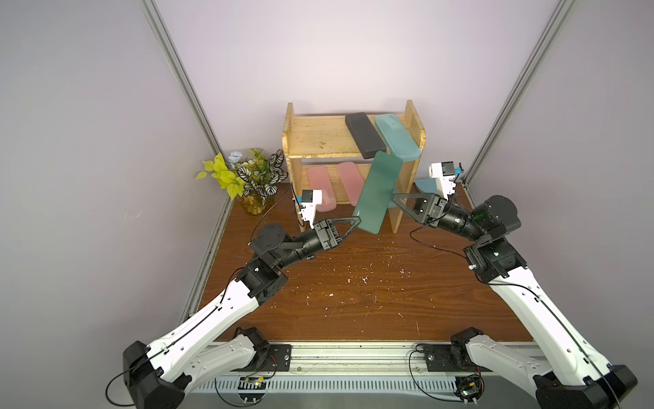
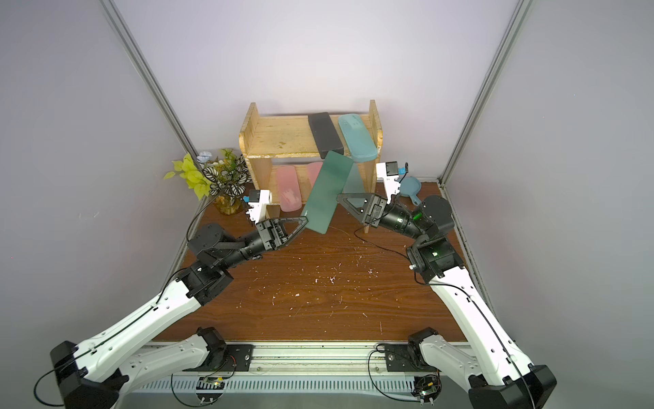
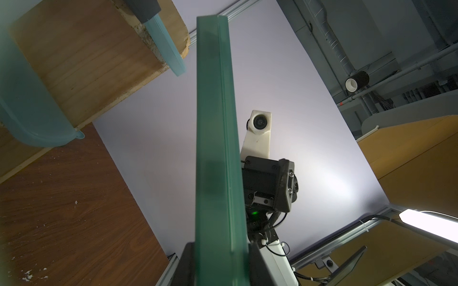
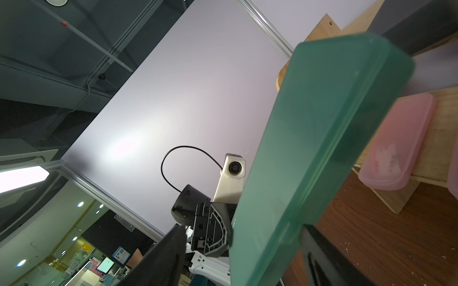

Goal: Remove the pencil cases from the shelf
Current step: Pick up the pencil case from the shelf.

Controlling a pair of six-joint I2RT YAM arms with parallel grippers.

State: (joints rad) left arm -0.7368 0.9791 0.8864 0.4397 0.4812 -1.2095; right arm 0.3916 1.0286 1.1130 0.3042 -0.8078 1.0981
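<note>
The jaws of the left gripper (image 1: 355,223) pinch the dark green case (image 1: 378,191) at its low end, tilted just before the shelf (image 1: 318,141). The jaws of the right gripper (image 1: 396,200) stand wide around it; I think they should close squarely before the left releases.

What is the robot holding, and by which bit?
The left end effector pinches the long flat dark green pencil case at the corner of its near end. The right end effector's jaws stand open around its side.
</note>
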